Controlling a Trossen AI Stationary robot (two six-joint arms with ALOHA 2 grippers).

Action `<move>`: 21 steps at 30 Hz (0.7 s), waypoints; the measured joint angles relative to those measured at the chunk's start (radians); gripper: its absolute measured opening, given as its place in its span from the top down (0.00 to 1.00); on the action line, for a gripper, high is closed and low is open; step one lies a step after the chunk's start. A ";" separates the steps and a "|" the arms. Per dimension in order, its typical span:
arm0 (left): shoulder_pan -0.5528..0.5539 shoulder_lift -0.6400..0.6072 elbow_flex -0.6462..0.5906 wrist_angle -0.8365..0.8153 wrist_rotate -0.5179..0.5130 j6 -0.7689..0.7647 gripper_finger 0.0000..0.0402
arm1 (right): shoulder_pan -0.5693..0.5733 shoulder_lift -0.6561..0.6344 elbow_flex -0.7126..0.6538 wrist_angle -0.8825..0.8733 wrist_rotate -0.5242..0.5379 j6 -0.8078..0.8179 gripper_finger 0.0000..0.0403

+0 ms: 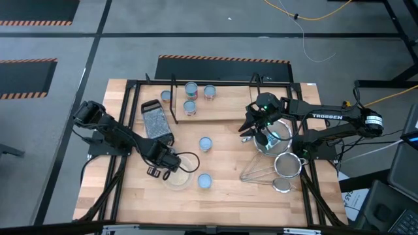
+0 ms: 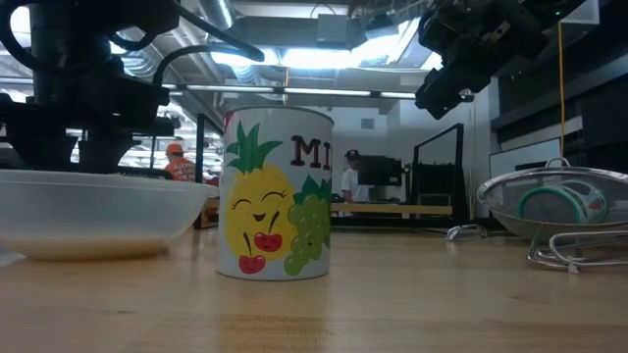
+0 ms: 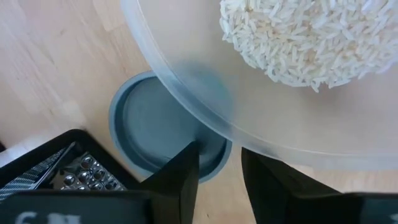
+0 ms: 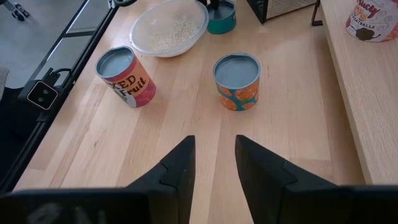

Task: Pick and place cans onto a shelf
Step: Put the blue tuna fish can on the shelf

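Observation:
Several cans stand upright on the shelf point(image 1: 222, 108) at the far side. Two more cans stand on the table: one with an orange print point(image 4: 236, 81) and one with a red label point(image 4: 126, 76), which fills the low view point(image 2: 275, 196). A third, teal can point(image 3: 155, 127) stands against the clear bowl of rice point(image 3: 298, 68), partly under its rim. My left gripper point(image 3: 221, 183) points down over this can, open, one finger point(image 3: 186, 174) above the can's rim and the other beside the bowl. My right gripper point(image 4: 214, 165) hovers open above the table's right half. My left gripper stands with one finger over the near rim point(image 3: 205, 158) of the teal can's top, coming from above. Whether that finger touches the can, or the other the bowl, I cannot tell.
A box grater point(image 1: 155, 121) lies just beyond the left gripper. A metal bowl point(image 1: 271, 140) and two wire strainers point(image 1: 287, 166) sit under and near the right arm. Bare wood lies between the two free cans and the shelf.

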 joint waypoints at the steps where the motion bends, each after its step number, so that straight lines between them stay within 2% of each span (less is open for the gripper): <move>1: 0.000 0.000 0.000 0.000 0.000 0.000 0.74 | 0.000 0.000 0.000 0.000 0.000 0.000 0.71; 14: 0.000 -0.001 0.000 0.008 -0.004 -0.004 0.98 | 0.000 0.000 0.000 0.000 0.000 0.000 0.71; 21: -0.002 -0.001 0.001 0.008 0.000 -0.048 0.98 | 0.000 0.000 0.000 0.000 0.000 0.000 0.71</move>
